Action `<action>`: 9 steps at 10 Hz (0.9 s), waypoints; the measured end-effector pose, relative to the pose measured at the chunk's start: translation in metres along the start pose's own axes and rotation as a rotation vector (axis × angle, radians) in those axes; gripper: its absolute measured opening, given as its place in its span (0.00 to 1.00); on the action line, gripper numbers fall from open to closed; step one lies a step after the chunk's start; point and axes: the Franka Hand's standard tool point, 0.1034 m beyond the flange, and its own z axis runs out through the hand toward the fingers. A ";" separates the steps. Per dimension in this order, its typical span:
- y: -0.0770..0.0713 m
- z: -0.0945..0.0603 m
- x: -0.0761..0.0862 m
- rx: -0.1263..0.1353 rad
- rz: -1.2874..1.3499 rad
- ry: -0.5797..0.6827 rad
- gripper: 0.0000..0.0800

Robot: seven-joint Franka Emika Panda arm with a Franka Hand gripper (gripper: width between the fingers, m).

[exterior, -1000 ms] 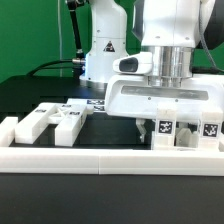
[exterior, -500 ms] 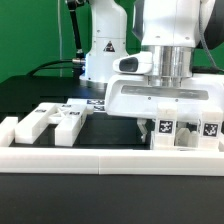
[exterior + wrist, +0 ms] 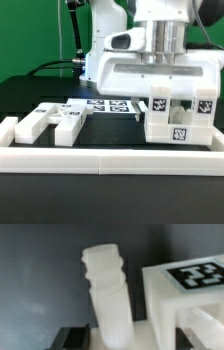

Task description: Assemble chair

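A low border rail (image 3: 100, 158) of smooth white plastic crosses the bottom of the frame. Just behind it at lower left lie loose chair pieces (image 3: 45, 120), chunky white blocks carrying square black-and-white tags. At right, the gripper (image 3: 166, 97) is clamped on a blocky white chair piece (image 3: 180, 122) that also bears tags. The wrist view shows the piece's rough, layered bar (image 3: 108, 291) between the dark fingers (image 3: 70, 338). Farther back at centre, the thin marker board (image 3: 105, 104) lies flat on the black table (image 3: 30, 95).
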 end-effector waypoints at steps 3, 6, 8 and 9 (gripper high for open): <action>0.004 0.005 -0.010 -0.017 0.007 -0.159 0.41; 0.012 -0.011 -0.014 -0.033 0.031 -0.416 0.41; 0.018 -0.020 -0.011 -0.042 0.045 -0.551 0.41; 0.020 -0.025 -0.016 -0.053 0.049 -0.646 0.41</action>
